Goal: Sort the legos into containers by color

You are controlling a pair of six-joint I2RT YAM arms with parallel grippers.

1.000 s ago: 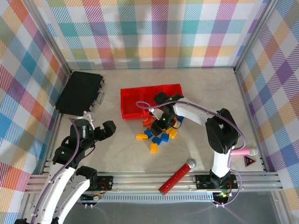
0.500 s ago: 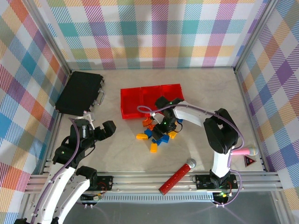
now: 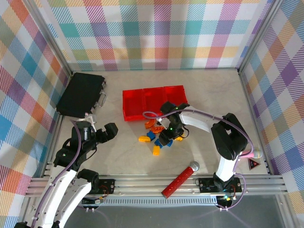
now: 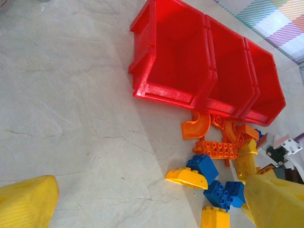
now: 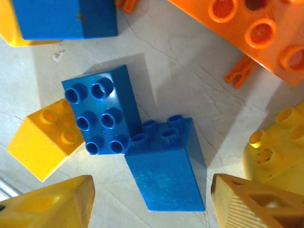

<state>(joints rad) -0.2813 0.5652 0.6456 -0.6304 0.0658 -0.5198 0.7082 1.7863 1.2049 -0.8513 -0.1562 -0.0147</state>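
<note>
The legos lie in a loose pile (image 3: 154,135) just in front of the containers (image 3: 153,101), three joined red bins, which look empty in the left wrist view (image 4: 175,61). My right gripper (image 3: 166,137) is down over the pile. In the right wrist view it (image 5: 152,190) stands open, its yellow fingers (image 5: 52,204) straddling a blue brick (image 5: 166,175) that lies on its side, with a gap on each side. Another blue brick (image 5: 102,116) touches that one. My left gripper (image 3: 102,133) hangs open to the left of the pile, holding nothing (image 4: 152,204).
A flat black case (image 3: 81,95) lies at the back left. A red cylinder with a silver ball end (image 3: 180,179) rests near the front rail. A pink object (image 3: 247,154) sits by the right wall. Checked walls enclose the table.
My right gripper has moved from the bins' front edge toward the near side and lowered over the blue bricks, its jaws narrowing slightly. The left arm has stayed put.
</note>
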